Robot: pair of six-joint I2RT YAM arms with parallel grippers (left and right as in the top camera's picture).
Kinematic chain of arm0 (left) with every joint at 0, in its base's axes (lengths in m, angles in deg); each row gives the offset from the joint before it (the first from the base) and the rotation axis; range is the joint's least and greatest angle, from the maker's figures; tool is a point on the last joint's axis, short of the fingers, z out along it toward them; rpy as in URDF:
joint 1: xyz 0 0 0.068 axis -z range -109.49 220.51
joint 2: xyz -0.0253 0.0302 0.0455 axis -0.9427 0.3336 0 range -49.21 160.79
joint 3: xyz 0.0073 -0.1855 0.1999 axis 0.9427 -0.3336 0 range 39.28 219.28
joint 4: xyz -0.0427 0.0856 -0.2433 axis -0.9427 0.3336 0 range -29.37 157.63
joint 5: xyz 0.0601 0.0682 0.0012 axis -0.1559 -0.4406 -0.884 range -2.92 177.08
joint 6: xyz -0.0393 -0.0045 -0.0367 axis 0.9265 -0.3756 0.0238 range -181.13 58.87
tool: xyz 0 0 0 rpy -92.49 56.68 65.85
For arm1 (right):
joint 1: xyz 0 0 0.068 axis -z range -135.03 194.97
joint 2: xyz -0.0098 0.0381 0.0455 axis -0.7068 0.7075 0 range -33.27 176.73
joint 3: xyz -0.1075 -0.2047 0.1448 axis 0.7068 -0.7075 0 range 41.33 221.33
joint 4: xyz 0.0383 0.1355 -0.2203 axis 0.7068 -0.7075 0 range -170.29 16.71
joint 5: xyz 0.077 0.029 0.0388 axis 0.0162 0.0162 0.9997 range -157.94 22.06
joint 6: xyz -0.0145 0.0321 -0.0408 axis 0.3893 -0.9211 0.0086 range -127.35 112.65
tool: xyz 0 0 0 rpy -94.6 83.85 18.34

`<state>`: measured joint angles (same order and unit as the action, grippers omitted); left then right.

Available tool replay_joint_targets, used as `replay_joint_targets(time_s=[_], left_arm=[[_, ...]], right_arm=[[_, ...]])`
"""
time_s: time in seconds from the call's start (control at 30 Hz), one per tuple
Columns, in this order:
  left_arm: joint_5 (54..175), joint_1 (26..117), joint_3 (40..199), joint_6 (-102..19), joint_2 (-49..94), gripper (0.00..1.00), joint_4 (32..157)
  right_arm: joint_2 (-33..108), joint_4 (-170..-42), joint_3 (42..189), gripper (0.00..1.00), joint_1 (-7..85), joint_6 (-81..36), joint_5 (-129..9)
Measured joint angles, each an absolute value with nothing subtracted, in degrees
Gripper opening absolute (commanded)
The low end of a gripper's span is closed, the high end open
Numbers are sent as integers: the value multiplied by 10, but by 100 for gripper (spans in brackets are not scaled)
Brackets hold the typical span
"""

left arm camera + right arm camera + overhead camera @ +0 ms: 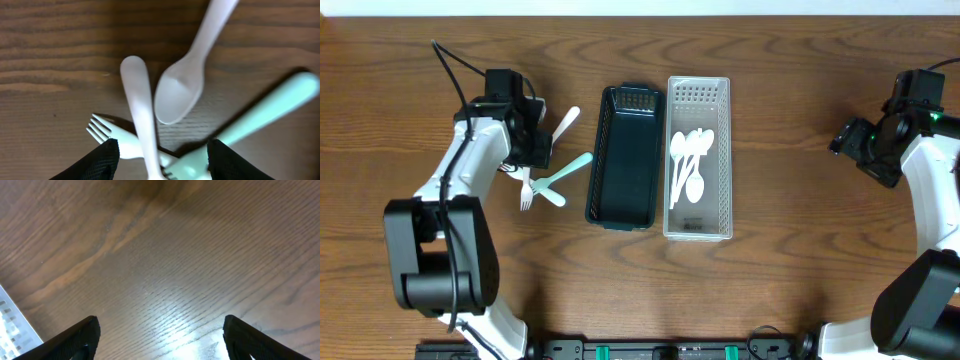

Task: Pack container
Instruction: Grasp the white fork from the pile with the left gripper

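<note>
Dark green bin (pixel 623 190): empty, upright, long axis running front to back. Just beside it on the right is a white slotted bin (pixel 725 150) holding several white spoons (pixel 688 165). On the surface (pixel 800 250) left of the green bin lie a loose white spoon (pixel 564 124), mint-green utensil (pixel 567 171) and white fork (pixel 526 192), overlapping.

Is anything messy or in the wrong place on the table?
Yes. White and mint-green cutlery lies crisscrossed in a heap on the table, under the left hand, beside the dark bin, which is empty. The spoons in the white bin look tidy.
</note>
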<state>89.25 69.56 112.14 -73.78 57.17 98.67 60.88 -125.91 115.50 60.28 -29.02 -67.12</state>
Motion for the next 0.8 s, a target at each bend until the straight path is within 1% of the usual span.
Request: replay_joint_targets(time_s=[0.33,0.4,0.53,0.63,0.8], left_arm=[[875,692,1121,-738,604,60,976],[874,692,1121,-738,610,57,976],[871,692,1121,-739,625,56,975],[870,692,1121,-738,635,54,975],[871,688,1127,-739,646,43,976]], right_arm=[[609,-1265,1155,79,603,-290,-671],[609,-1265,1155,79,603,-290,-671],[609,-1266,1155,79,603,-290,-671],[609,-1266,1155,79,603,-290,-671],[609,-1266,1155,79,603,-290,-671]])
